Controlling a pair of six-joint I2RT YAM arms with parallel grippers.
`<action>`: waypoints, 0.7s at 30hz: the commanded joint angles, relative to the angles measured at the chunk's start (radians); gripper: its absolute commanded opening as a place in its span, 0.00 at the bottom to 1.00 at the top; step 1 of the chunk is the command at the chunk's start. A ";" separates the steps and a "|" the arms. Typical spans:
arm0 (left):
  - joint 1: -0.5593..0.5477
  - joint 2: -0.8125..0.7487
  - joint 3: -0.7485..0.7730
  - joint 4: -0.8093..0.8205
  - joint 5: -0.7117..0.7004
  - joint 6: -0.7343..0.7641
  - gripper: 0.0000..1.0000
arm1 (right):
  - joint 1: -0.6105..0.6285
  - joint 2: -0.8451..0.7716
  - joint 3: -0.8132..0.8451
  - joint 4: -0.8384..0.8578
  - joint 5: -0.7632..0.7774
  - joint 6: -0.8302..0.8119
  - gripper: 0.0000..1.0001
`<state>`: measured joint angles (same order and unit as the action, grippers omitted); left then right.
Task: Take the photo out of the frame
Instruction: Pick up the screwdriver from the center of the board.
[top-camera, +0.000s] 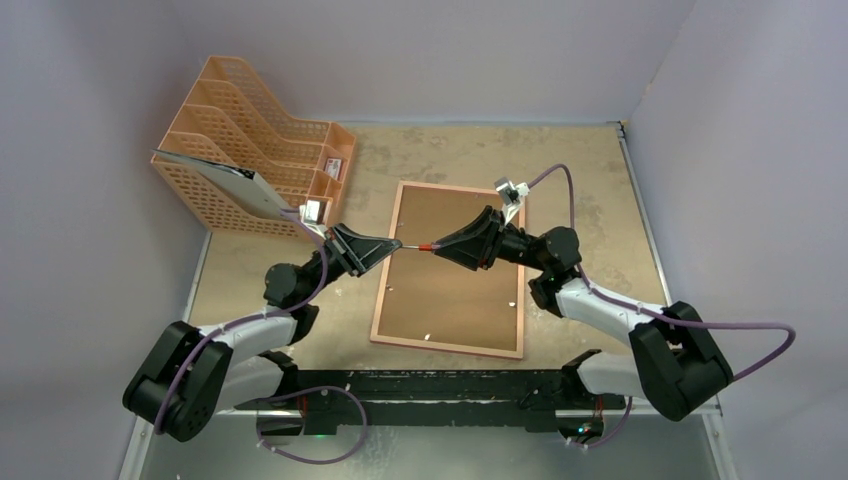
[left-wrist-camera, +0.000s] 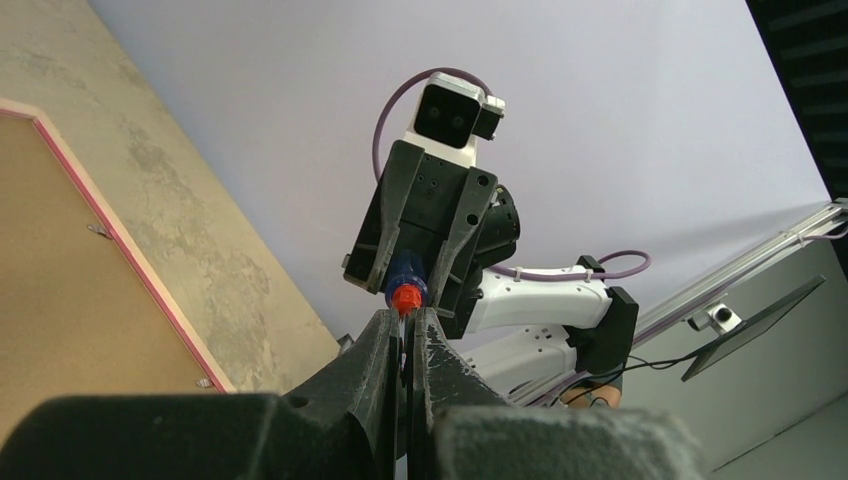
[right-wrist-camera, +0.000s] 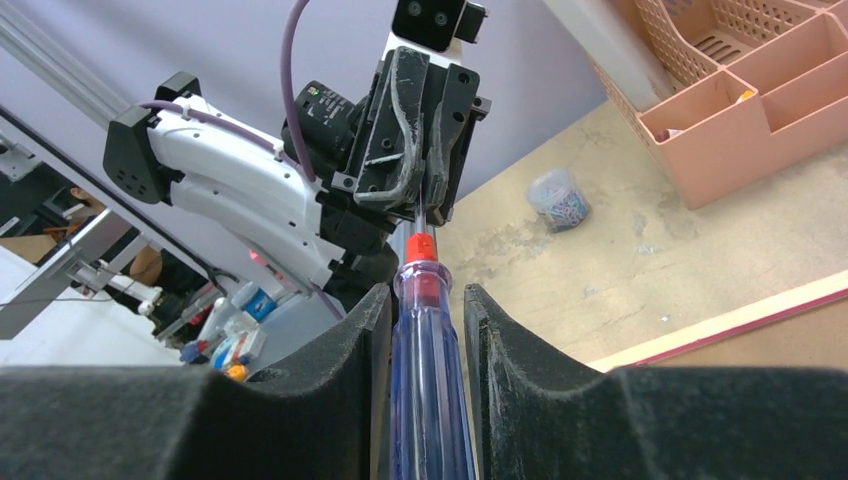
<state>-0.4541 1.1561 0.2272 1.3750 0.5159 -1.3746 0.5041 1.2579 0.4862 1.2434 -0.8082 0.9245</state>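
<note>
Beige mottled table (top-camera: 600, 170): carries everything; the arm bases sit at 6 o'clock in the top view.
Pink-red thin rectangular picture frame (top-camera: 450, 300): lies face down at the table's centre, with its brown fibreboard back upward and seated. It looks light and stiff and likely to skate if pushed sideways, so the rim is the place to steady it.
Glossy photo: not visible, and judged to lie under the fibreboard back. As a thin print it should be light and bendy, quick to crease and to show marks. It is best taken by an edge or corner once the back is off, never scraped with a blade.
Orange mesh file rack (top-camera: 250, 130): at 10 o'clock from the frame, well apart. A pale flat sheet (top-camera: 215, 178) leans across it; what it is cannot be told.
Left gripper (top-camera: 397, 244): over the frame's upper half, reaching in from 9 o'clock. Its jaws are almost closed, pinching the bare metal shaft.
Right gripper (top-camera: 438, 248): faces it from 3 o'clock, jaws parted only by the handle's width and clamped on it.
Blue clear-handled screwdriver with a red collar (right-wrist-camera: 425, 380): held level between the two grippers, above the frame and not touching it.
Clear tub of coloured paper clips (right-wrist-camera: 557, 198): on the bare table, off the frame.
Small metal clips (left-wrist-camera: 98, 231): along the back's inner rim, lying flat. They are judged to need turning or bending up first.
Writing: the white stickers on the rack's end and a small label on the left arm are too small to read; no brand shows.
</note>
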 joint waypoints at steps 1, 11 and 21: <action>-0.006 0.004 0.026 0.065 -0.008 -0.002 0.00 | 0.004 -0.010 0.029 0.058 -0.022 -0.001 0.34; -0.006 0.003 0.025 0.055 -0.009 0.009 0.00 | 0.004 0.001 0.034 0.062 -0.026 0.009 0.14; -0.008 -0.026 0.036 -0.120 -0.019 0.105 0.34 | 0.004 -0.041 0.034 -0.106 0.028 -0.027 0.00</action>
<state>-0.4549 1.1610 0.2272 1.3544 0.5140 -1.3540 0.5041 1.2560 0.4866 1.2263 -0.8082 0.9310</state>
